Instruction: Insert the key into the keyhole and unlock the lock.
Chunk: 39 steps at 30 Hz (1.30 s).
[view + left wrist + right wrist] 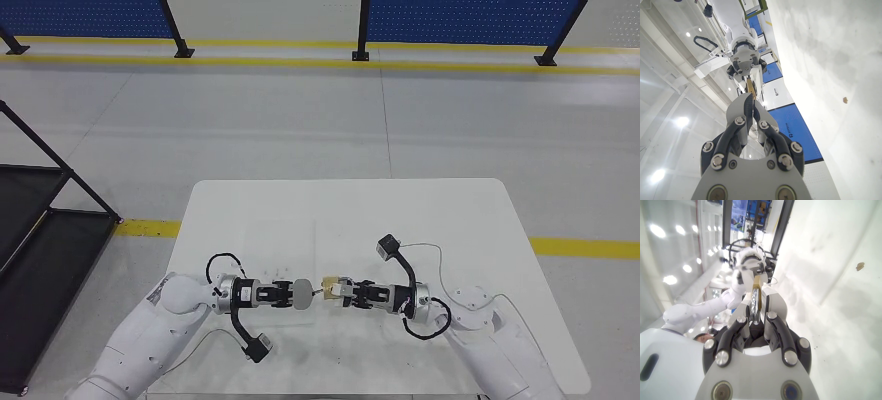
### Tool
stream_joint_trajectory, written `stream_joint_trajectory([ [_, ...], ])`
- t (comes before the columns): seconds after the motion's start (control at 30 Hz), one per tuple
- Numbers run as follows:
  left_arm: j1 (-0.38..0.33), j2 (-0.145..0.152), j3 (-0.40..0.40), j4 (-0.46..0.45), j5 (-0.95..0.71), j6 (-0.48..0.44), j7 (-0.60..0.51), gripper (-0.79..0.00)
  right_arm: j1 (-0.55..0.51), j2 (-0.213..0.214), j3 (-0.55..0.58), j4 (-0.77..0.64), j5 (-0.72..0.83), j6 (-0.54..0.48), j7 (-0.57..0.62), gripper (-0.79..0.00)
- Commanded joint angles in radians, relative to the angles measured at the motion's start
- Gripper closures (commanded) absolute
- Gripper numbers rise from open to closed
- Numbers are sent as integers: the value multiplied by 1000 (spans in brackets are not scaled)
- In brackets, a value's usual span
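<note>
Both arms meet tip to tip above the front middle of the white table (400, 220). My right gripper (343, 293) is shut on a brass padlock (329, 290). In the right wrist view the lock's silver shackle (755, 306) lies between the fingers and its brass body (756, 283) points at the other arm. My left gripper (302, 294) is shut on a small key (316, 292) that bridges the short gap to the lock. In the left wrist view the dark pads (748, 108) pinch together, hiding most of the key, right against the padlock (750, 87).
A small tan crumb (845, 99) lies on the table below the grippers. A black metal rack (45, 250) stands on the floor left of the table. Blue barrier panels (460, 20) line the far side of the room.
</note>
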Motion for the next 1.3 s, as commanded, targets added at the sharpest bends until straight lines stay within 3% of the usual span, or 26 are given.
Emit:
stream_joint_trajectory([
  [0.0, -2, 1, 0, 2, -4, -1, -1, 0, 1, 1, 0, 1, -2, -1, 4, 0],
  [1.27, -63, 1, 64, 57, -84, -27, 64, 0, 23, 6, -23, 0, -15, -42, 65, 0],
])
